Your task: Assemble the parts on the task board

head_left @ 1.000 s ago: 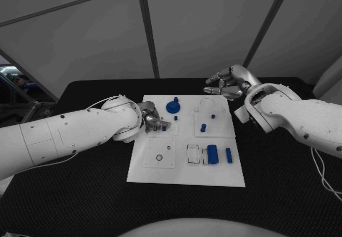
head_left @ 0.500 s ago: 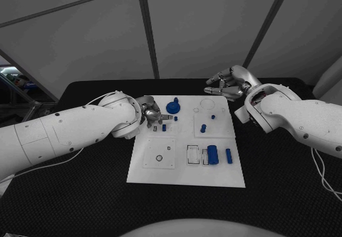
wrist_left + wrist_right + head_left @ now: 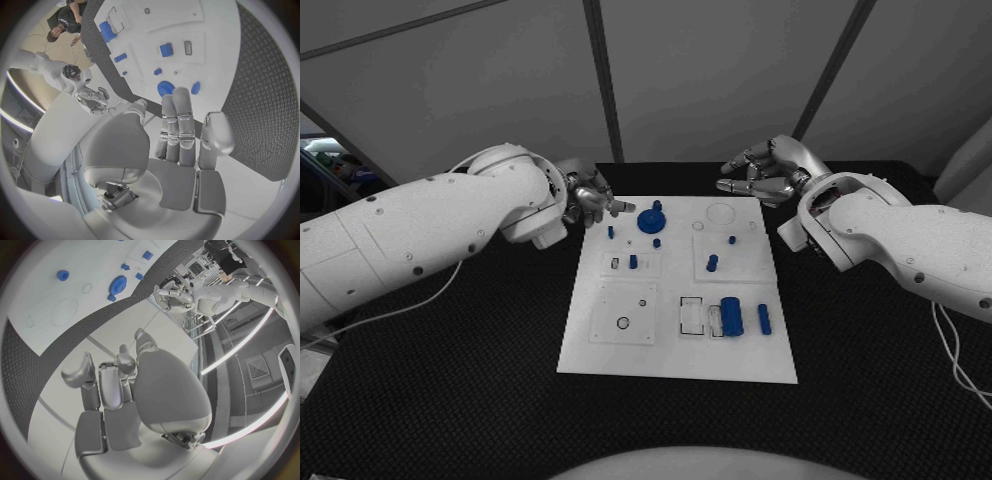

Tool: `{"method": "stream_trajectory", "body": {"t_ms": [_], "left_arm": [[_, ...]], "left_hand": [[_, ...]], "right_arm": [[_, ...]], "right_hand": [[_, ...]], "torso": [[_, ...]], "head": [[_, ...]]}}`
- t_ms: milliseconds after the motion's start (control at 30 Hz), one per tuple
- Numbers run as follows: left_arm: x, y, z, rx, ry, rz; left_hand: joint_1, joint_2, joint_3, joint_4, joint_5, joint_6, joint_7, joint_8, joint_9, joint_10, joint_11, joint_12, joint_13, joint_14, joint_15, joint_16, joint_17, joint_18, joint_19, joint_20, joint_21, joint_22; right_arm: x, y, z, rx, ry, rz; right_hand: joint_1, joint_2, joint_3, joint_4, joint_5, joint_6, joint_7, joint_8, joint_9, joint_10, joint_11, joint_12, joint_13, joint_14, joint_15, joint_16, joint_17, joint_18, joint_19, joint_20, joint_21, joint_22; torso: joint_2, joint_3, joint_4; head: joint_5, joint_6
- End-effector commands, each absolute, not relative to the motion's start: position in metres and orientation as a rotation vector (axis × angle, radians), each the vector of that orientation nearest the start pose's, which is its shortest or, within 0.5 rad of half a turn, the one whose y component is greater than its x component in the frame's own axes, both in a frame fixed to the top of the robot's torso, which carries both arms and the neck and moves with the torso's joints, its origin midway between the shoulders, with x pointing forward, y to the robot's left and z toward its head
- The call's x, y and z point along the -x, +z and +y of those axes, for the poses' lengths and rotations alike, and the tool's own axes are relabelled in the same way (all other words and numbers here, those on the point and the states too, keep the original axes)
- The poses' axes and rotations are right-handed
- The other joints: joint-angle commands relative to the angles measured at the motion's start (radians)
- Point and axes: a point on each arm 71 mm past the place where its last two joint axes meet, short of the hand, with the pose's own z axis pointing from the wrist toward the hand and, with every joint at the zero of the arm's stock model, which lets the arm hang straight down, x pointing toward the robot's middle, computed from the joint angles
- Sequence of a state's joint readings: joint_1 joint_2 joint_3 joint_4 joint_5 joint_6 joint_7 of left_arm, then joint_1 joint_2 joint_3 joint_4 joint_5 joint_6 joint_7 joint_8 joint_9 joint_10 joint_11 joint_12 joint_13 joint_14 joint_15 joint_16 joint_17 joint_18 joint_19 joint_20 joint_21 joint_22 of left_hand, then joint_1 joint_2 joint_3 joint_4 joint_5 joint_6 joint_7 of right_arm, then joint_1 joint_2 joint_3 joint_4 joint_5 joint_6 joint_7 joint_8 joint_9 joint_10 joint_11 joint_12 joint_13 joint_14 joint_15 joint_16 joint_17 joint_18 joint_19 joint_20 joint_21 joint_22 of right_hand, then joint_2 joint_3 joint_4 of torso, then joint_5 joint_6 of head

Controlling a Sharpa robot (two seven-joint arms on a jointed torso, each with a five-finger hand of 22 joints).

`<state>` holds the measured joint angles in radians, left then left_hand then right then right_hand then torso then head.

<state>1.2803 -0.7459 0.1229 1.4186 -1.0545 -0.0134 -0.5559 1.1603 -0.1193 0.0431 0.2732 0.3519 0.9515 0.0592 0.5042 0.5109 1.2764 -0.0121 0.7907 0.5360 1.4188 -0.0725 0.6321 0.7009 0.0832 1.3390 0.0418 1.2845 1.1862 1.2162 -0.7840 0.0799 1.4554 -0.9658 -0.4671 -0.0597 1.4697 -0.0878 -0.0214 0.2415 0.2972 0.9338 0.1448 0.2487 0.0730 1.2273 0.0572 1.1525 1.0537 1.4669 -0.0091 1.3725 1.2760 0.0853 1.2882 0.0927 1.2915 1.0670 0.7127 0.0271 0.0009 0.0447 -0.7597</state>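
We see the left hand (image 3: 593, 203) open and empty at the task board's (image 3: 678, 355) far left corner; the right hand (image 3: 764, 170), fingers curled, holds nothing.

One flat white rectangular task board (image 3: 678, 345) on the black table, just the one. On it, blue plastic parts, nine as far as I can make out. One large round disc with a knob (image 3: 652, 220) at the board's far end. One thick cylinder (image 3: 730, 315) and one slim bar (image 3: 763, 317) at the near right. Six small pegs (image 3: 711, 262) across the board's far half. Beyond the board's far corners, two silver hands: left hand (image 3: 593, 203), right hand (image 3: 762, 172).
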Motion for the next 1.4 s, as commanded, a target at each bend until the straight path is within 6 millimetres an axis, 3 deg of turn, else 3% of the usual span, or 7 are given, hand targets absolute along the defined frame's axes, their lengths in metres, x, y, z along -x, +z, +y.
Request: {"method": "stream_trajectory", "body": {"t_ms": [33,200,233,467,533,733,1400], "left_arm": [[-0.543,-0.132,0.212,0.348,-0.452,2.127],[-0.558,-0.135,0.223,0.363,-0.397,2.154],[-0.561,-0.136,0.226,0.363,-0.381,2.159],[-0.576,-0.145,0.233,0.362,-0.305,2.190],[-0.578,-0.149,0.233,0.355,-0.286,2.208],[-0.582,-0.161,0.229,0.341,-0.256,2.241],[-0.585,-0.167,0.217,0.348,-0.299,2.208]], "left_hand": [[0.020,0.001,-0.018,0.003,0.000,-0.007,0.010,-0.020,-0.024,-0.015,0.006,-0.008,-0.007,-0.008,0.011,-0.017,-0.013,0.017,-0.013,0.006,-0.019,-0.019],[0.021,-0.001,-0.042,0.011,-0.007,-0.009,0.016,-0.039,-0.047,-0.024,0.012,-0.008,-0.012,-0.012,0.015,-0.020,-0.014,0.018,-0.016,0.011,-0.028,-0.026],[0.021,0.001,-0.050,0.013,-0.037,-0.013,0.018,-0.047,-0.057,-0.025,0.014,-0.006,-0.013,-0.014,0.017,-0.020,-0.014,0.018,-0.016,0.012,-0.029,-0.027],[0.015,0.012,-0.092,0.016,-0.093,0.001,0.020,-0.061,-0.090,-0.026,0.016,0.004,-0.018,-0.012,0.019,-0.019,-0.013,0.016,-0.006,0.016,-0.025,-0.015],[0.011,0.021,-0.110,0.015,-0.147,0.011,0.018,-0.065,-0.104,-0.023,0.015,0.011,-0.021,-0.009,0.017,-0.015,-0.010,0.014,0.001,0.015,-0.019,-0.006],[-0.011,0.028,-0.146,0.018,-0.240,0.022,0.018,-0.074,-0.130,-0.023,0.015,0.019,-0.026,-0.007,0.017,-0.013,-0.009,0.013,0.006,0.015,-0.015,0.002],[-0.031,0.042,-0.158,0.015,-0.244,0.057,0.008,-0.070,-0.154,-0.009,0.006,0.033,-0.031,0.007,0.011,0.013,0.012,0.005,0.032,0.009,0.013,0.041]], "right_arm": [[-0.520,-0.133,-0.202,-0.399,0.906,1.507],[-0.520,-0.133,-0.202,-0.399,0.905,1.507],[-0.520,-0.133,-0.202,-0.399,0.905,1.507],[-0.521,-0.133,-0.201,-0.399,0.906,1.508],[-0.521,-0.134,-0.201,-0.399,0.906,1.508],[-0.521,-0.134,-0.199,-0.397,0.910,1.509],[-0.522,-0.135,-0.197,-0.396,0.913,1.513]], "right_hand": [[-0.010,-0.003,0.000,0.004,0.006,-0.005,-0.002,0.006,-0.001,-0.006,0.000,-0.004,-0.001,0.034,-0.009,-0.006,-0.001,0.020,-0.009,-0.001,-0.004,-0.001],[-0.010,-0.003,0.000,0.004,0.006,-0.005,-0.002,0.006,-0.001,-0.006,0.000,-0.004,-0.001,0.034,-0.009,-0.006,-0.001,0.020,-0.009,-0.001,-0.004,-0.001],[-0.010,-0.003,0.000,0.004,0.006,-0.005,-0.002,0.006,-0.001,-0.006,0.000,-0.004,-0.001,0.034,-0.009,-0.006,-0.001,0.020,-0.009,-0.001,-0.004,-0.001],[-0.010,-0.003,0.000,0.004,0.006,-0.005,-0.002,0.006,-0.001,-0.006,0.000,-0.004,-0.001,0.034,-0.009,-0.006,-0.001,0.020,-0.009,-0.001,-0.004,-0.001],[-0.010,-0.003,0.000,0.004,0.006,-0.005,-0.002,0.006,-0.001,-0.006,0.000,-0.004,-0.001,0.034,-0.009,-0.006,-0.001,0.020,-0.009,-0.001,-0.004,-0.001],[-0.014,-0.002,0.000,0.006,0.007,-0.006,-0.002,0.006,-0.001,-0.006,0.000,-0.003,-0.001,0.034,-0.009,-0.006,-0.001,0.020,-0.008,-0.001,-0.005,-0.002],[-0.014,-0.002,0.000,0.006,0.007,-0.006,-0.002,0.006,-0.001,-0.006,0.000,-0.003,-0.001,0.034,-0.009,-0.006,-0.001,0.020,-0.008,-0.001,-0.005,-0.002]], "torso": [[0.001,0.0015,-0.0012],[0.002,0.0004,-0.0027],[0.002,0.0003,-0.0023],[0.002,-0.0001,-0.0023],[0.001,-0.0002,-0.0012],[0.001,-0.0015,-0.0008],[0.001,0.0003,-0.0014]], "head": [[0.005,0.007],[0.010,0.011],[0.010,0.011],[0.014,0.012],[0.014,0.011],[0.016,0.010],[0.017,0.007]]}}
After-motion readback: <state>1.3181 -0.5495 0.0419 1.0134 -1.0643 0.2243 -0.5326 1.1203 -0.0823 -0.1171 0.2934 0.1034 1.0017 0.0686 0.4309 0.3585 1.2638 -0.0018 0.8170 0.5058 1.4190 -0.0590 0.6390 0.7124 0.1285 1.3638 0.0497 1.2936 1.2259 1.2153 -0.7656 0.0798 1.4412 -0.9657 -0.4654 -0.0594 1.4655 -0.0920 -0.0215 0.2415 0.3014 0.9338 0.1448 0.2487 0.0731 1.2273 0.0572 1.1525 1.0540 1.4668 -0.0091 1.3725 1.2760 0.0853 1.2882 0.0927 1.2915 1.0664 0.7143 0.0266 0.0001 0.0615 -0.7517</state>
